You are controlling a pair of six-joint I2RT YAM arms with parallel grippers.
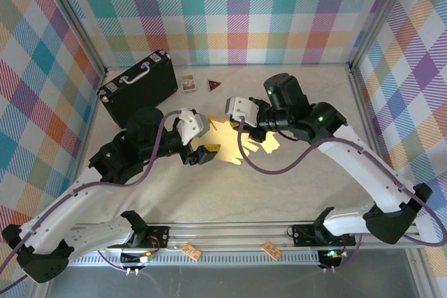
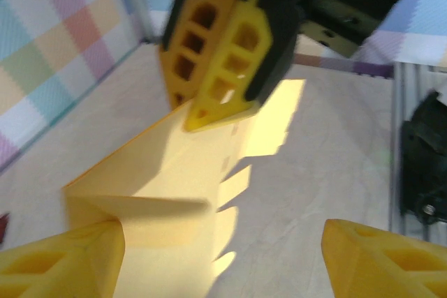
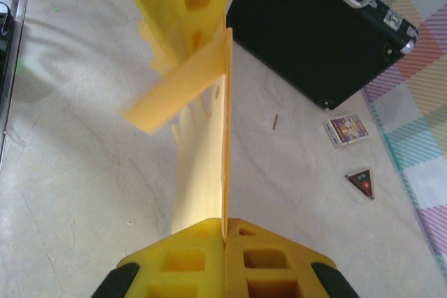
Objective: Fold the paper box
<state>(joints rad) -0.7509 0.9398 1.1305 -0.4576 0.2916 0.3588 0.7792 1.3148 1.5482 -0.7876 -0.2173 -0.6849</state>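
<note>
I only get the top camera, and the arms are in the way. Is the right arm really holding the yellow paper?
Observer: Yes. In the right wrist view the right fingers are pinched shut on the edge of the paper box.
Operator: What about the left arm?
Observer: The left wrist view shows the left fingers spread wide apart, not clamped on the paper.
Operator: Is the paper all flat?
Observer: No. Seen edge-on from the right wrist, one flap is bent away from the rest of it.
</note>
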